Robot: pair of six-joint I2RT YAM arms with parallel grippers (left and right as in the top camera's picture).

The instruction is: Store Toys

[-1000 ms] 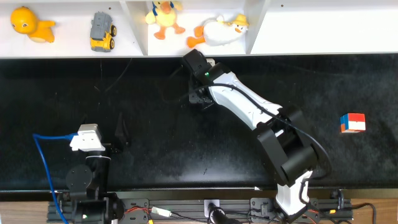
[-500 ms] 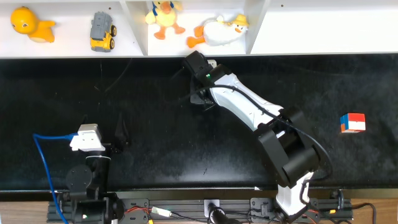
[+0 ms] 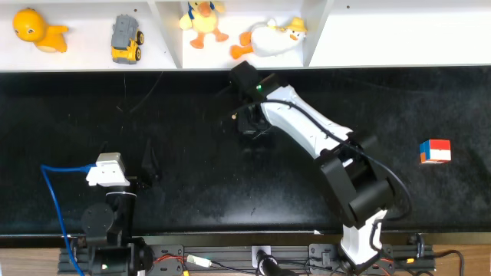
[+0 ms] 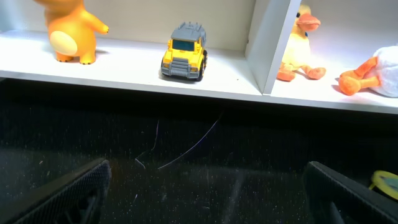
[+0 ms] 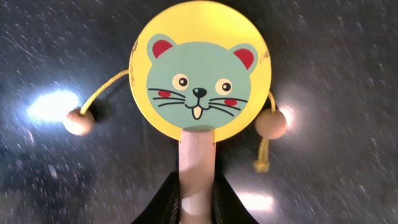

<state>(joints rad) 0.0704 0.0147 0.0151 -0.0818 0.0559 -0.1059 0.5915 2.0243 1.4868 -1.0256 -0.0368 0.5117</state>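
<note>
Black tabletop [image 3: 192, 176] spreads beneath a yellow cat-face drum toy [image 5: 200, 81]. Its wooden handle [image 5: 196, 162] is clamped between the right gripper's [image 5: 198, 202] 2 jaws, near the white shelf [image 3: 383, 38]. Left gripper [image 4: 208, 193] rests well apart, jaws spread wide, holding nothing.

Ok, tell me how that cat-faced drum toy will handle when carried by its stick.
The drum toy looks like rigid wood, so it probably won't flex. Its beads sit on loose strings and will likely swing about. The right pincer grips only the thin handle, away from the wide head, so it may twist if moved fast.
</note>
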